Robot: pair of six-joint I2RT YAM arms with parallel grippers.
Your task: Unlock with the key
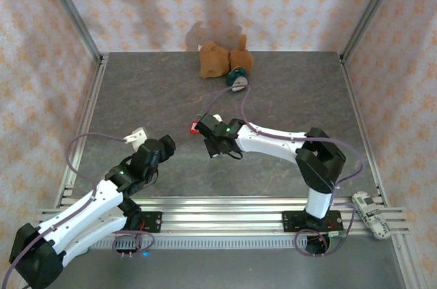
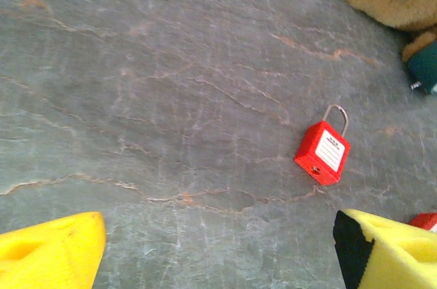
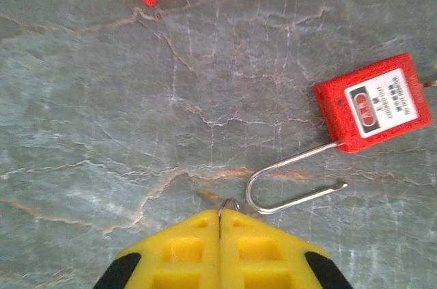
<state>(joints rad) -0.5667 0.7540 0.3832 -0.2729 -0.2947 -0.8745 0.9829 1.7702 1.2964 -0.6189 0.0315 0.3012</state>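
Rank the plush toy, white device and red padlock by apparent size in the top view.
Plush toy, largest.
White device, next.
Red padlock, smallest, though the right arm hides part of it.

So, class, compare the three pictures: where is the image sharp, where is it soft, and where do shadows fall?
Top view: soft shadows on the back wall above the stuffed toy. Left wrist view: toy and yellow fingers blurred. Right wrist view: padlock label crisp.
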